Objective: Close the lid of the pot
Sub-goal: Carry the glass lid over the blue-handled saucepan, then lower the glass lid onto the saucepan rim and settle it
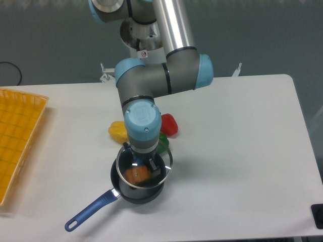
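Observation:
The pot (132, 192) is a small dark saucepan near the table's front, its long blue handle (91, 209) pointing front-left. An orange thing (136, 174) lies inside it. The glass lid (164, 157) with a thin metal rim hangs level just above the pot, about lined up with it. My gripper (143, 161) comes straight down onto the lid's centre and seems shut on the knob, which the wrist hides. The fingers show above the glass.
A yellow toy pepper (117, 130), a red one (169, 124) and a green one (163, 142) lie just behind the pot. A yellow basket (17, 136) stands at the left edge. A dark object (318, 214) sits at the front right corner.

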Tool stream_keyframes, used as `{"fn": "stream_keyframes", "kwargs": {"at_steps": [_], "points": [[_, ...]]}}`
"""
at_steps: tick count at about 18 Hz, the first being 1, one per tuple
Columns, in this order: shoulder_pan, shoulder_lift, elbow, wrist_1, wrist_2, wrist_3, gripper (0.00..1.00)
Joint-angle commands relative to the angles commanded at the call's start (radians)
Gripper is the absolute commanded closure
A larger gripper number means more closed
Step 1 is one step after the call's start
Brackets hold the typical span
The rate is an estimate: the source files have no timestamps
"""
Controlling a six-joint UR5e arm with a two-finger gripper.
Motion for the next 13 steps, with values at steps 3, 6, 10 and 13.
{"fn": "stream_keyframes", "kwargs": {"at_steps": [3, 6, 10, 13], "points": [[-0.003, -0.005, 0.005, 0.000, 0.000, -0.003, 0.41], [-0.012, -0.008, 0.009, 0.003, 0.000, -0.006, 0.41], [-0.014, -0.015, 0.014, 0.003, 0.002, -0.025, 0.41], [-0.025, -0.023, 0.014, 0.005, 0.011, -0.032, 0.41]]}}
